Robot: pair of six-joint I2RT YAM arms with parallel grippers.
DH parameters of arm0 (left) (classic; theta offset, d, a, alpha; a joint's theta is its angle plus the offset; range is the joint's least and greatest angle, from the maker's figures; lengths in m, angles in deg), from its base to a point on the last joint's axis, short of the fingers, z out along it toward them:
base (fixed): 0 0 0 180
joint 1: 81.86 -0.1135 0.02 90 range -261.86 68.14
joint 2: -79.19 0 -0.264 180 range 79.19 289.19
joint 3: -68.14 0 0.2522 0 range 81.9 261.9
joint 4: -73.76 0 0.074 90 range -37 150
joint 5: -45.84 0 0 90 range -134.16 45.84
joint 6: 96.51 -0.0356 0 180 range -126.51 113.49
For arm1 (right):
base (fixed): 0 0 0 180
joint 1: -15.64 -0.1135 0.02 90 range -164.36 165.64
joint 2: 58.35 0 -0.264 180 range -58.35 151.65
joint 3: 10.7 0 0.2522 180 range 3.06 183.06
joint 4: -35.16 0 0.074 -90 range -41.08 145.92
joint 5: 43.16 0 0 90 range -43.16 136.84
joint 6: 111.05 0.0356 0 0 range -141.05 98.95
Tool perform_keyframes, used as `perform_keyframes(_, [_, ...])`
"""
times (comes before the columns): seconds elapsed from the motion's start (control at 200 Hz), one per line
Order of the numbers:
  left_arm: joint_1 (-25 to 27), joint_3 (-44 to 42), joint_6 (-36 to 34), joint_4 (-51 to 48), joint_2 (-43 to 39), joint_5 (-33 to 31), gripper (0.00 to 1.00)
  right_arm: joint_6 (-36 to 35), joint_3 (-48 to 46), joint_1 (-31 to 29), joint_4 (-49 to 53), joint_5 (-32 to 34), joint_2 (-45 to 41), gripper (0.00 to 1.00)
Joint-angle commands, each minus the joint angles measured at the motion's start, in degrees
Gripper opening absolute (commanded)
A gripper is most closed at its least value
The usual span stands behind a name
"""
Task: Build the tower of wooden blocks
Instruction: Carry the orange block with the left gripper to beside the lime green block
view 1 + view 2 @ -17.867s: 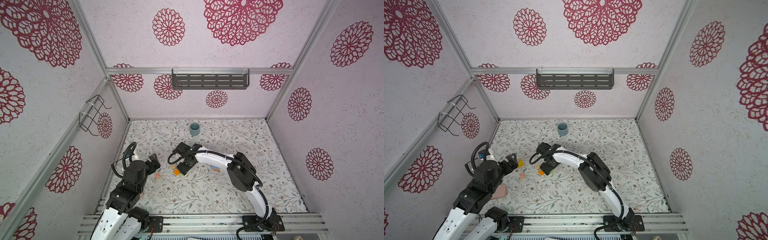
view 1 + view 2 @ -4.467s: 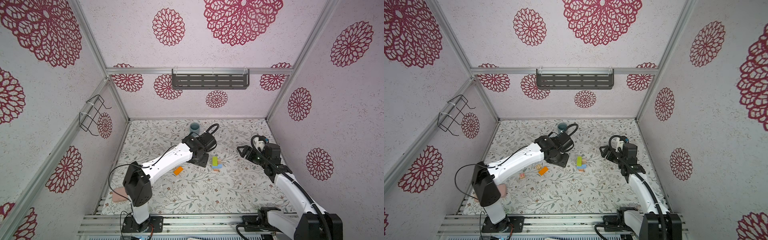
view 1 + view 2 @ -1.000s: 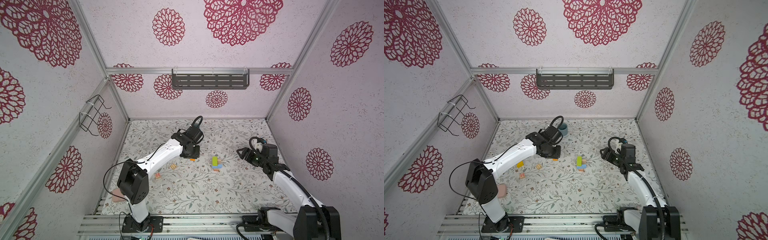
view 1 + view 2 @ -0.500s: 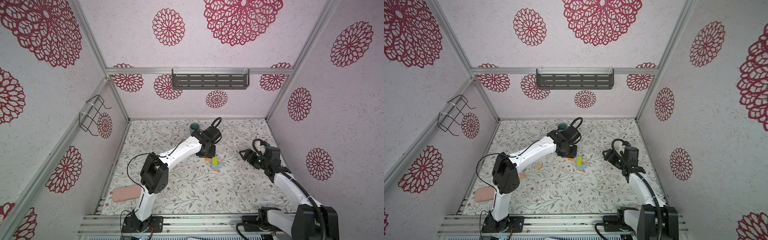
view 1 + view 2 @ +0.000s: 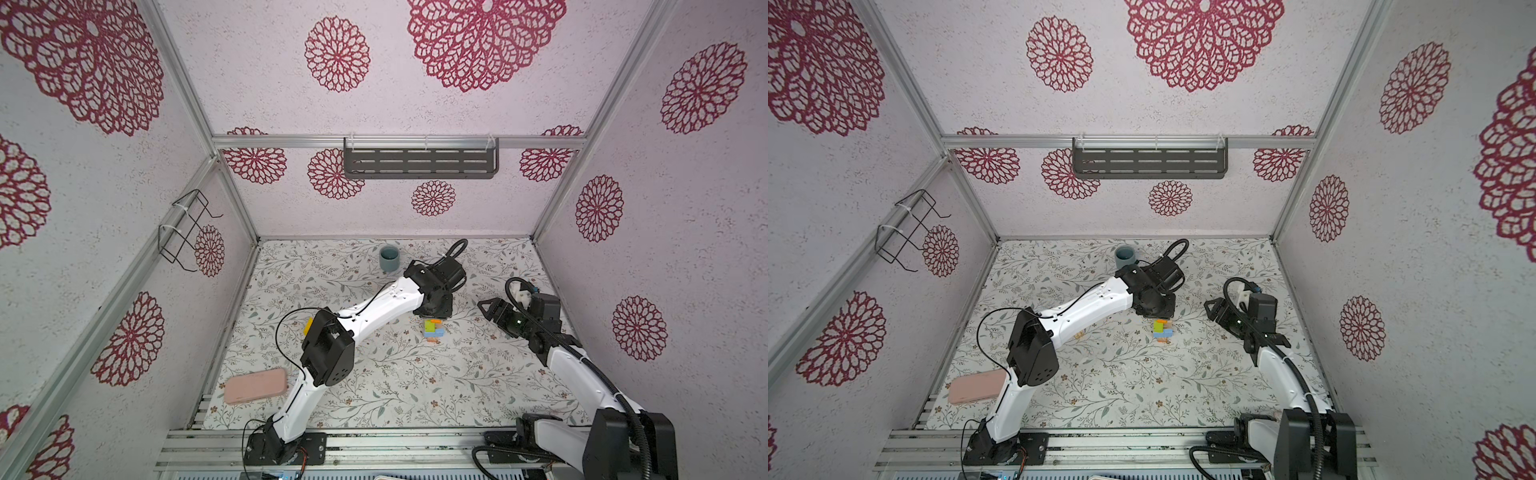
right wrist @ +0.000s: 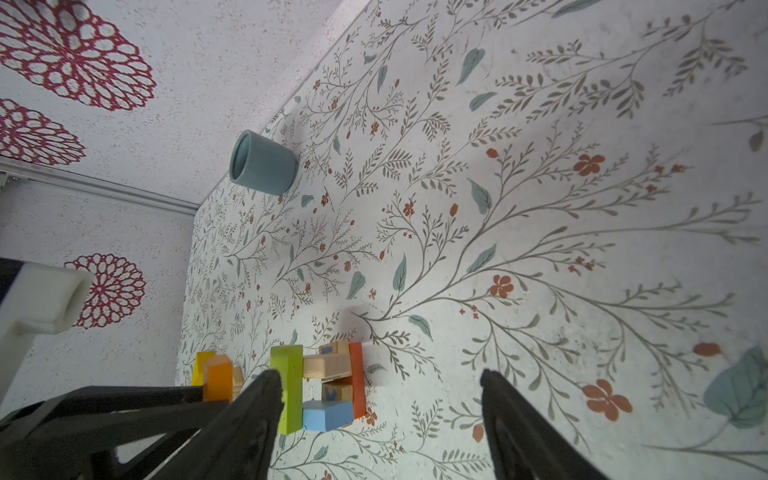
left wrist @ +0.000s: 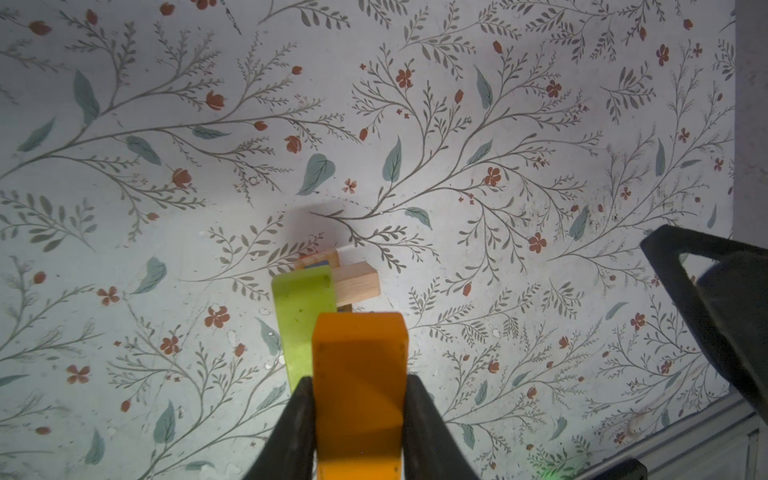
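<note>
Placing step: left tool [image 7: 360, 380] clamps orange rectangular wooden block [image 7: 359, 353] above small multicolour wood-block tower [image 6: 328, 386]. Right tool [image 6: 378, 376] gapes wide, empty. Next: lower squarely, then release.

The flat counter [image 5: 374, 395], covered in a pale leaf-and-flower print, carries a small multicolour tower of wood blocks [image 5: 433, 329] near its middle. The tower's lowest piece, a red-orange flat block [image 6: 356, 380], lies on the print. Well behind the tower, by the back wall, a grey-blue round cup [image 5: 389, 257] stands upright. Well left of the tower lies a yellow wood wedge [image 5: 308, 325], with a small tan block [image 5: 1079, 333] near it. Far from the tower, at the near left corner, lies a pink rounded flat case [image 5: 255, 385].
</note>
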Motion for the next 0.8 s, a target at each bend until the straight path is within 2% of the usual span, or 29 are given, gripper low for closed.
perform_keyframes(0.0, [0.95,2.06,2.23,0.08,1.83,-0.39,0.26,0.63,-0.3,0.37,-2.32,-1.29,-0.92,0.78])
perform_keyframes(0.145, [1.41,4.86,1.89,-1.64,3.96,-0.52,0.26,0.65,-0.55,0.37,-2.49,-1.55,-1.21,0.78])
perform_keyframes(0.791, [1.15,4.16,2.32,-1.61,4.85,-2.16,0.25,0.55,-1.22,0.37,-2.67,-1.74,-1.67,0.78])
